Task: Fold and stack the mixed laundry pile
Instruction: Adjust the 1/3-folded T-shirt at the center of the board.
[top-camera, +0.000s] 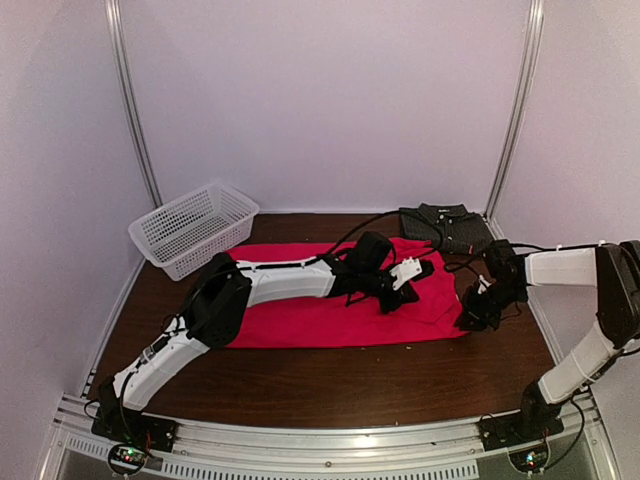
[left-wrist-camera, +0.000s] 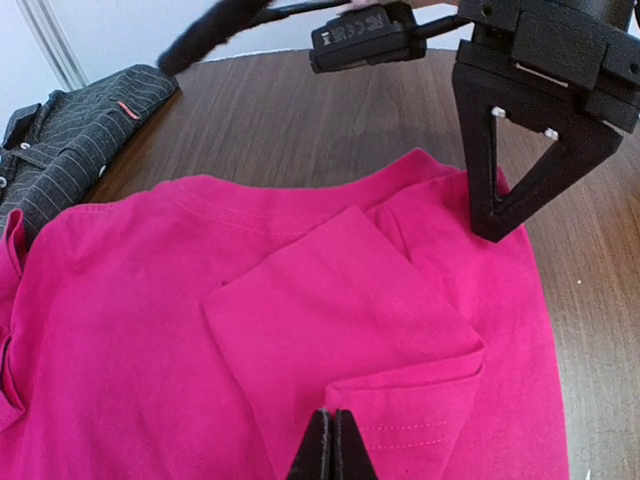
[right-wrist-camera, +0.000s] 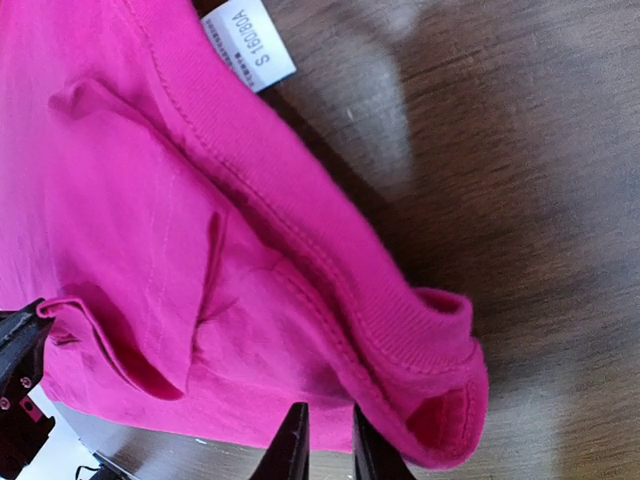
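The plain bright red-pink cloth T-shirt (top-camera: 300, 322) lies spread on the dark wooden tabletop (top-camera: 350, 385), just beside the charcoal pinstriped collared shirt (top-camera: 445, 226). The left tool (left-wrist-camera: 330, 446) is nipped shut on its folded sleeve. The right tool (right-wrist-camera: 326, 446) stands narrow at the shoulder edge, and I cannot tell whether it grips the cloth.

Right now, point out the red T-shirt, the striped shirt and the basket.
red T-shirt (top-camera: 300, 325), top view, flat lower body.
striped shirt (top-camera: 447, 226), top view, folded front.
basket (top-camera: 215, 243), top view, near wall.
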